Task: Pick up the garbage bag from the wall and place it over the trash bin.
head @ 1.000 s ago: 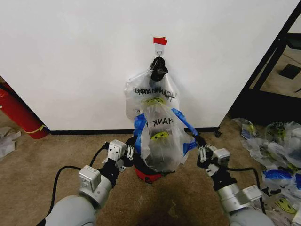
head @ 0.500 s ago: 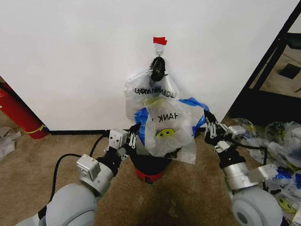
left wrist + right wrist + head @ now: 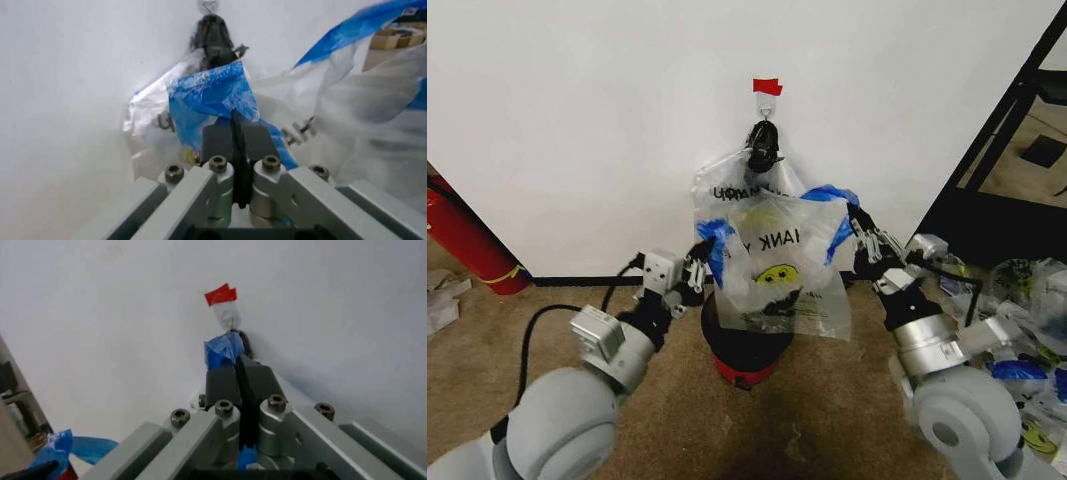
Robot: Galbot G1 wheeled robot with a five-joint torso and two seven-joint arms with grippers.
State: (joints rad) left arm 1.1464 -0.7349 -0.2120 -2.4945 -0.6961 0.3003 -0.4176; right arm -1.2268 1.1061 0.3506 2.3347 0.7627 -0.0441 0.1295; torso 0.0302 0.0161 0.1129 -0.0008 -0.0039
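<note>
White wall [image 3: 577, 120], black baseboard, tan carpet. Hook [image 3: 765, 101] under red tape [image 3: 767, 86] holds another bag [image 3: 727, 185] by knotted dark handles.

Status: garbage bag [image 3: 777, 270] is off the wall, held spread between both arms in the air above the bin [image 3: 745, 350]. Left gripper [image 3: 699, 262] is clamped on one blue handle, fingers [image 3: 230, 137] pressed together on the film. Right gripper [image 3: 859, 228] is pinched on the other blue handle; its wrist view shows blue plastic caught between the closed pads.

Left to do, as I read it: bag hangs in front of and over the bin, mouth not around the rim. Needs lowering and opening over the rim, then release.

Materials: bag is thin translucent whitish film, crinkled, limp, blue patches at the handles, yellow smiley and mirrored lettering mid-panel. Will fold and cling, easy to snag. Bin is round, black, rigid-looking, red base, open top.
</note>
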